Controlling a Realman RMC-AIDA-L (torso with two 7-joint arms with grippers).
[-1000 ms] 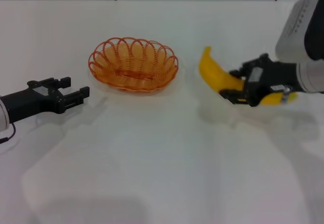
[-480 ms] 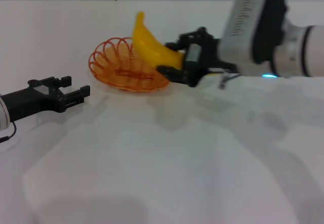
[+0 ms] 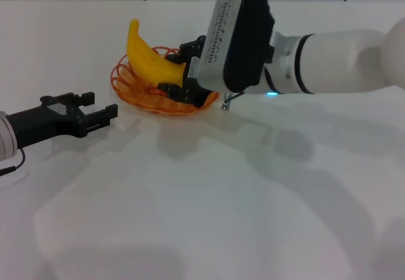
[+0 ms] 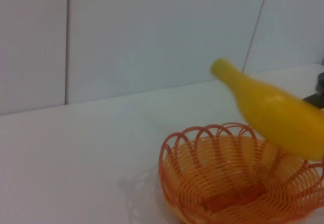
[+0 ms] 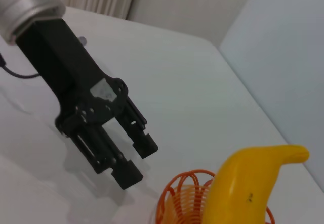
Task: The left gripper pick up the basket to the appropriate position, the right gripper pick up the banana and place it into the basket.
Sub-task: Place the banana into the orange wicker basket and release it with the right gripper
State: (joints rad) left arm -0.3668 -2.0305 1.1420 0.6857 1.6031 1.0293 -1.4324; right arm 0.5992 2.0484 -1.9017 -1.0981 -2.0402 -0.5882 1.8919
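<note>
Carrying the banana (image 3: pixel 150 62), my right gripper (image 3: pixel 179 71) has just swung over the basket (image 3: pixel 136 90); release comes next. Left gripper (image 3: pixel 95 111) waits open, empty.

We see our right arm (image 3: pixel 329 62) reaching across from upper right w/ wrist (image 3: pixel 237 36) near top center; right gripper (image 3: pixel 179 71) clamped on sth. yellow. Left gripper (image 3: pixel 100 111) sits mid-left, low and level, fingers (image 5: pixel 132 153) apart, holding nothing, left arm (image 3: pixel 28 128) at left edge.
</note>
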